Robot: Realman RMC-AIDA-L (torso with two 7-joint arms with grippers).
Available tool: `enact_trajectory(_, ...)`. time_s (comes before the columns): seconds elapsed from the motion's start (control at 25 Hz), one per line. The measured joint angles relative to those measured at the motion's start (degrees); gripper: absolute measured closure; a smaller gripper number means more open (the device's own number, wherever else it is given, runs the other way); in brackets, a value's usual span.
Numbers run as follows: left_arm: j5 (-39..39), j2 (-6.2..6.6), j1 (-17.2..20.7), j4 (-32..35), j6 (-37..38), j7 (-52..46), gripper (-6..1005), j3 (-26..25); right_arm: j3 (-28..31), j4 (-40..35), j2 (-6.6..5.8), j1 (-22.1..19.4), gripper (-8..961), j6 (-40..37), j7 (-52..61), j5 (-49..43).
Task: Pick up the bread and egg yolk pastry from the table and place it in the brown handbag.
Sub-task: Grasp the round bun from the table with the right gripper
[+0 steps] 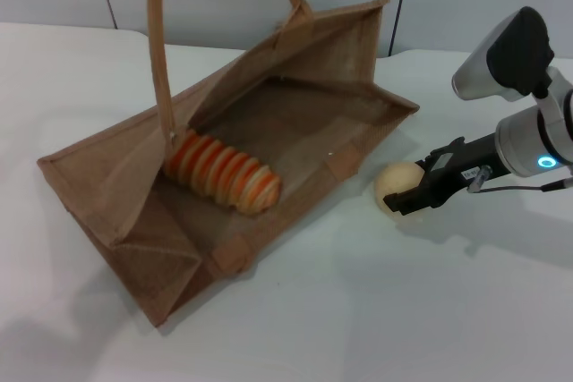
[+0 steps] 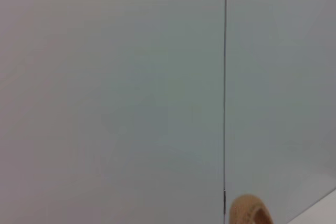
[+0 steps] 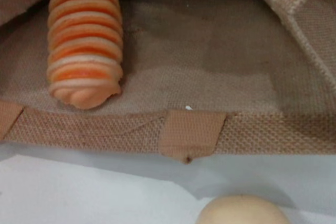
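Head view: one bag (image 1: 295,123) of coarse brown weave lies on its side on the white worktop (image 1: 376,310), its mouth gaping toward the robot, and one end of a tan handle (image 1: 159,51) rises out of the top of the picture on the left, the other further right. Inside it, on the lower wall near the mouth's left part, lies one bread (image 1: 222,172), a ribbed loaf banded orange and cream; its long axis runs from upper left, deep by the handle's foot, to lower right, where its rounded end points at the bag's front edge. Right of the bag, just beside its stitched rim and still on the worktop, sits one pastry (image 1: 395,187), a small round pale-beige ball with a matte skin. The right hand (image 1: 414,194) reaches in from the right, its dark fingers on either side of the pastry; whether they press it I cannot tell. The right wrist view shows the bread (image 3: 84,40) lengthwise inside the bag (image 3: 236,129), with the pastry (image 3: 242,211) outside on the worktop (image 3: 79,192). The left wrist view shows only a grey wall and a loop of handle (image 2: 251,211); the left hand is out of sight.
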Motion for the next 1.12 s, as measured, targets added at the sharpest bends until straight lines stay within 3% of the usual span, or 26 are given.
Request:
enact_trajectory(0.68, 0.0, 0.09, 0.0, -0.2, 0.0, 0.0, 884, -0.3, 0.0, -0.8, -0.23, 0.3, 289, -0.9, 0.5, -0.2)
enact_trajectory(1.12, 0.0, 0.29, 0.3, -0.2, -0.1, 0.1, 884, -0.6, 0.5, -11.3, -0.50, -3.8, 357, -5.8, 3.0, -1.1)
